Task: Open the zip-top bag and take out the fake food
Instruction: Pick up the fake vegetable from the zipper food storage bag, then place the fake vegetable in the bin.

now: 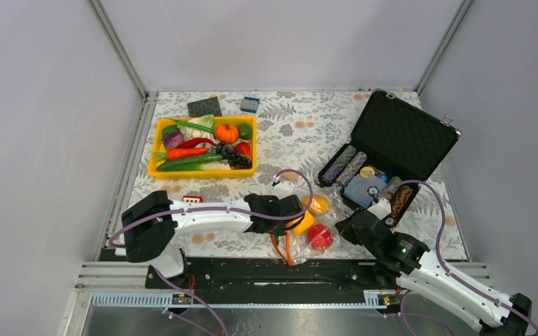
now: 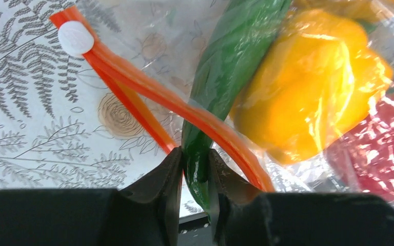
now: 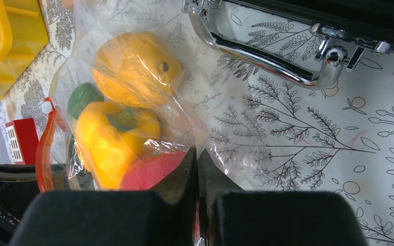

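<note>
Zip-top bag (image 1: 316,225) lies on the counter (image 1: 287,129) just off the near-left corner of the open black case (image 1: 399,133) in the overhead view. The left end effector (image 1: 288,225) meets the bag on the side away from the case, and the right end effector (image 1: 341,227) meets it on the case side. A yellow tray (image 1: 155,150) of vegetables sits well apart from the case.

In the left wrist view, the left end effector (image 2: 195,156) is clenched on the tip of a long green piece (image 2: 225,66), right where the red-orange zip strip (image 2: 149,87) crosses it. Whether bag film lies between the fingers and the piece cannot be told. A white slider (image 2: 75,37) sits at the strip's far end. A yellow bell pepper (image 2: 308,87) and a red apple (image 2: 379,148) press against the crinkled film.

In the right wrist view, the right end effector (image 3: 197,159) is pinched tight on a fold of the bag's clear film, touching the apple. A yellow-orange round fruit (image 3: 133,61) lies in the bag near the case's chrome handle (image 3: 267,56).
</note>
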